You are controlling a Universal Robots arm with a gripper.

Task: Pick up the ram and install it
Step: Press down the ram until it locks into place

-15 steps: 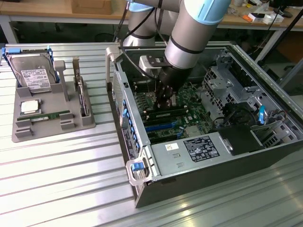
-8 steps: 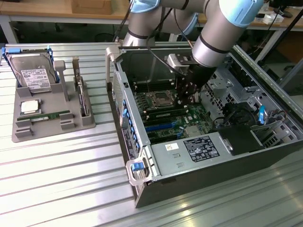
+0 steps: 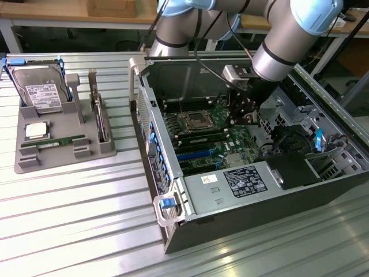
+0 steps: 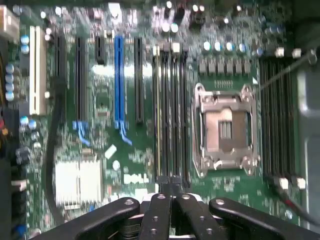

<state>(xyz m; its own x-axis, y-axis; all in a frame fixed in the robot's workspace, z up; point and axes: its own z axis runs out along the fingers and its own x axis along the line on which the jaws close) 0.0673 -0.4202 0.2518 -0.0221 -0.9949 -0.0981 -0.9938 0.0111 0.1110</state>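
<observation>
Fingers (image 4: 170, 182) of the black gripper are pressed together with nothing between them, poised over the green motherboard (image 4: 130, 160) just beside its bank of long black memory slots (image 4: 172, 110). On the far side of those slots sits the open silver processor socket (image 4: 225, 131), with a second bank of black slots (image 4: 277, 115) beyond it. Seen from the exterior view, the fingers (image 3: 247, 112) hang inside the open black computer case (image 3: 253, 184), suspended from the grey robot arm (image 3: 282, 49). The long, thin green ram stick (image 3: 57, 141) lies flat in a groove of the grey plastic parts tray (image 3: 31, 164) on the ribbed metal counter (image 3: 86, 219), well apart from the case toward the exterior view's left. In the same tray rest a square silver processor chip (image 3: 36, 130) and a boxy silver hard drive with a white label (image 3: 39, 92).
</observation>
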